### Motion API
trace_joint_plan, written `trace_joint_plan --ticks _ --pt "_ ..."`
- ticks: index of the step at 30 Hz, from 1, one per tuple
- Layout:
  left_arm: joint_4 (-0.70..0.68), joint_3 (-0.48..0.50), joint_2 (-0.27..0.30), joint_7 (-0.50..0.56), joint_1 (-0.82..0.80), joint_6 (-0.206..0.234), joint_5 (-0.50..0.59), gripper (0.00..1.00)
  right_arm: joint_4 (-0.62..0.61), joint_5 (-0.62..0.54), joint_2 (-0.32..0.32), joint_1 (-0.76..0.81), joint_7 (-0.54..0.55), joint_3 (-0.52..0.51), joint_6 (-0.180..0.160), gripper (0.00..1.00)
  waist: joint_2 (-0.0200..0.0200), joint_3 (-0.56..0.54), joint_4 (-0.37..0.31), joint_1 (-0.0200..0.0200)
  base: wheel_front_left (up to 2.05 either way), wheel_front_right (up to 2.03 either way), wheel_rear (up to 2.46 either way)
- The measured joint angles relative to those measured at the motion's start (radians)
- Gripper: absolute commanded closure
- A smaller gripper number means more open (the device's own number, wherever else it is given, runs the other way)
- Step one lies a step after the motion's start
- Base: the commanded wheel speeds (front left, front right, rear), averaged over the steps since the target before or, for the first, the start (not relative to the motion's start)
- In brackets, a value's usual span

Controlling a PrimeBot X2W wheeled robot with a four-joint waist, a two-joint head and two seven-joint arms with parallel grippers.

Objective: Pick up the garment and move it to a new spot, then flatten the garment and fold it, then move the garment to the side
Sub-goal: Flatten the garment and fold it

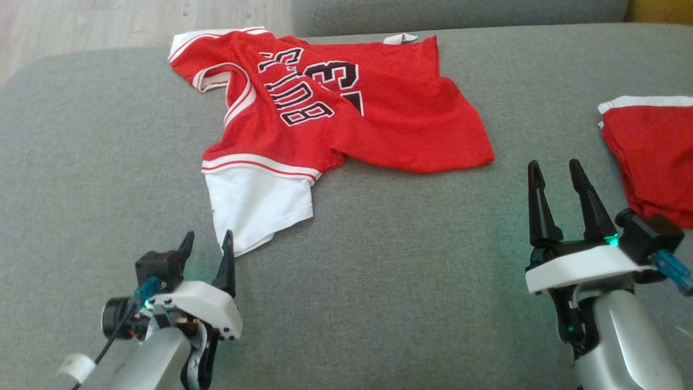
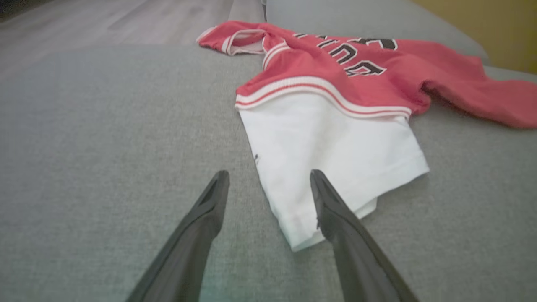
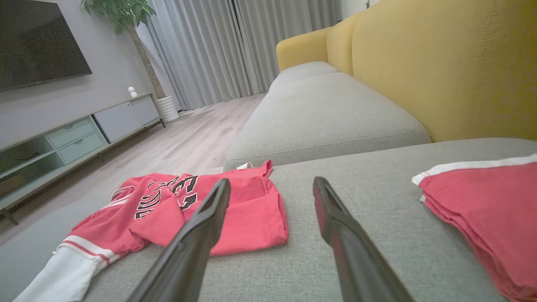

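The grey sofa seat (image 1: 379,281) carries the red jersey (image 1: 346,108) near its far edge, rumpled, so lifting, flattening and folding all appear still to do. A folded red garment (image 1: 655,157) lies at the right edge. The left tool (image 1: 207,241) and right tool (image 1: 553,165) hang released and empty.

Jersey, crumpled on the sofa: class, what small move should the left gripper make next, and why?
Probably ease the left gripper forward and close it on the white sleeve. Its jaws stand open right at the sleeve's near corner, and the jersey lies rumpled and unheld, so it must be gripped before it can be lifted.
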Motion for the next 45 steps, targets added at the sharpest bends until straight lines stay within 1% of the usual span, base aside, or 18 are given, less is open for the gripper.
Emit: trace_joint_plan --ticks 3,8,14,15,16,18,20,23,26,28,32,39,43,45 --pt "0.036 -0.006 -0.011 0.032 -0.001 -0.001 -0.011 0.0 0.001 0.0 0.001 0.0 0.0 0.0 0.0 0.0 0.0 0.01 -0.01 0.0001 0.0 0.0 0.0" --pt "0.072 -0.012 -0.013 0.043 -0.021 -0.019 -0.018 0.0 0.001 0.001 0.002 -0.004 -0.001 -0.001 0.0 0.0 0.0 0.024 -0.024 0.0 0.0 0.0 0.0" --pt "0.103 -0.023 -0.014 0.098 -0.058 -0.039 -0.034 0.0 0.003 0.001 0.003 -0.005 -0.003 -0.001 0.0 0.0 0.0 0.034 -0.038 0.0 0.0 0.0 0.0" --pt "0.105 -0.023 -0.014 0.101 -0.063 -0.044 -0.039 0.45 0.003 0.001 0.003 -0.005 -0.003 -0.001 0.0 0.0 0.0 0.035 -0.039 0.0 0.0 0.0 0.0" --pt "0.107 -0.022 -0.014 0.101 -0.066 -0.045 -0.041 1.0 0.003 0.001 0.003 -0.005 -0.003 -0.001 0.0 0.0 0.0 0.035 -0.041 0.0 0.0 0.0 0.0" --pt "0.107 -0.022 -0.015 0.096 -0.067 -0.049 -0.041 1.0 0.004 0.001 0.003 -0.005 -0.006 -0.003 0.0 0.0 0.0 0.037 -0.041 0.0001 0.0 0.0 0.0" --pt "0.107 -0.018 -0.02 0.068 -0.066 -0.051 -0.041 1.0 0.005 0.001 0.003 -0.006 -0.006 -0.006 0.0 0.0 0.0 0.036 -0.038 0.0001 0.0 0.0 0.0" --pt "0.102 -0.012 -0.027 0.001 -0.063 -0.046 -0.041 1.0 0.009 0.001 0.003 -0.006 -0.006 -0.009 0.0 0.0 0.0 0.036 -0.03 0.0001 0.0 0.0 0.0" --pt "0.067 0.013 -0.031 -0.075 -0.063 -0.042 -0.038 1.0 0.023 -0.003 0.003 -0.009 0.013 -0.022 0.0 0.0 0.0 0.034 -0.017 0.0 0.0 0.0 0.0" --pt "0.038 0.031 -0.033 -0.098 -0.064 -0.033 -0.026 1.0 0.044 -0.012 0.002 -0.009 0.031 -0.034 0.0 0.0 0.0 0.032 -0.006 0.0001 0.0 0.0 0.0" --pt "-0.02 0.056 -0.035 -0.113 -0.063 -0.024 0.007 1.0 0.081 -0.012 0.003 -0.02 0.064 -0.04 0.0 0.0 0.0 0.03 0.01 0.0001 0.0 0.0 0.0" --pt "-0.168 0.137 -0.05 -0.114 -0.043 -0.014 0.105 1.0 0.193 0.017 0.008 -0.11 0.124 -0.059 0.0 0.0 0.0 0.033 0.049 0.0001 0.0 0.0 0.0" --pt "-0.204 0.174 -0.069 -0.114 -0.005 -0.019 0.147 1.0 0.282 0.032 0.011 -0.161 0.158 -0.08 0.0 0.0 0.0 0.043 0.069 0.0001 0.0 0.0 0.0" --pt "-0.209 0.178 -0.081 -0.114 0.004 -0.029 0.164 1.0 0.33 0.032 0.012 -0.187 0.171 -0.091 0.0 0.0 0.0 0.049 0.08 0.0001 0.0 0.0 0.0"
